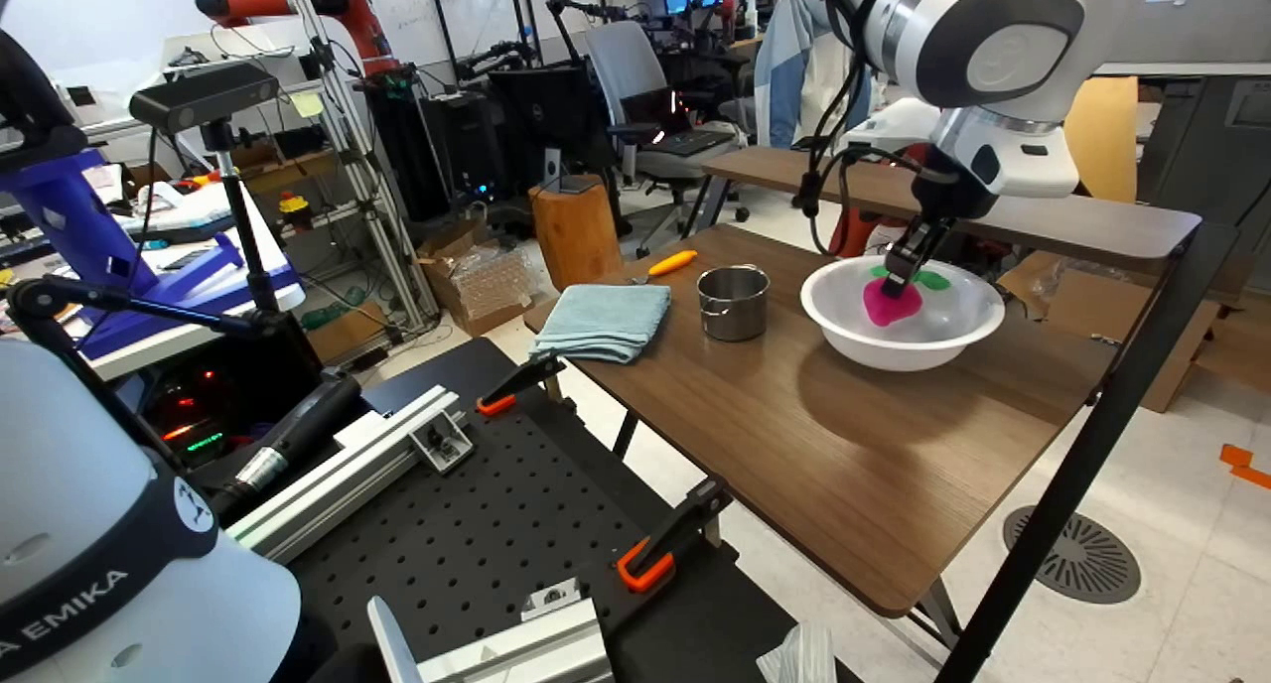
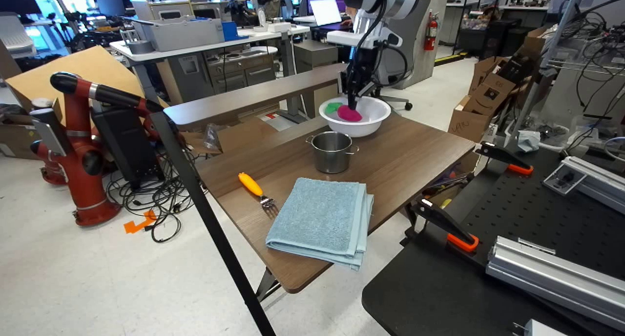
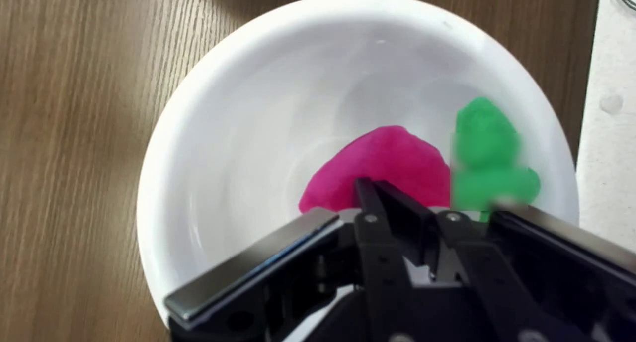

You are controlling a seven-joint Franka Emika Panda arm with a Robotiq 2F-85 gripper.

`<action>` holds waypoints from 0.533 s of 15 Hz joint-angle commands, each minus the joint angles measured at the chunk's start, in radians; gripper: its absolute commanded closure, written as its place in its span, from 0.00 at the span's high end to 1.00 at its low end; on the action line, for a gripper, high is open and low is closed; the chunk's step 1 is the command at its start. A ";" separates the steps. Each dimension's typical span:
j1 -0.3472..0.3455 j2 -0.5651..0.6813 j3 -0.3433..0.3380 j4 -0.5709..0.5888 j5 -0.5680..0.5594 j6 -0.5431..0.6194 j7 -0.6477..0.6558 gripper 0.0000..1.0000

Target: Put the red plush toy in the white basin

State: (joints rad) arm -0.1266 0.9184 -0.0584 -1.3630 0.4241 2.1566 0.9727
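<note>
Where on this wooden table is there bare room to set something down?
Widest bare patch: tabletop bordered by the white basin and metal pot, toward the black perforated board. Smaller: between the pot and orange-handled fork. Crowded: between pot and blue towel, and at the basin, taken up by the red plush toy and gripper.

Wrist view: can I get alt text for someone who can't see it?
A red plush toy, pinkish with a blurred green patch, shows inside a round white basin, seen from above. The dark gripper, at the bottom edge, overlaps the toy; whether it holds it is unclear. Wood-grain tabletop shows at left.
</note>
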 commanded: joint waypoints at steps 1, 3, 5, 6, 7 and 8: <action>-0.010 0.060 0.012 0.092 0.009 -0.048 0.029 0.01; -0.007 0.079 0.014 0.114 0.004 -0.057 0.041 0.01; -0.007 0.093 0.017 0.134 0.003 -0.067 0.046 0.01; -0.007 0.100 0.020 0.143 0.002 -0.071 0.048 0.31; -0.008 0.103 0.022 0.148 0.003 -0.075 0.049 0.32; -0.008 0.107 0.023 0.156 0.003 -0.080 0.051 0.37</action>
State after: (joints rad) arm -0.1255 0.9900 -0.0447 -1.2756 0.4238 2.1293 1.0036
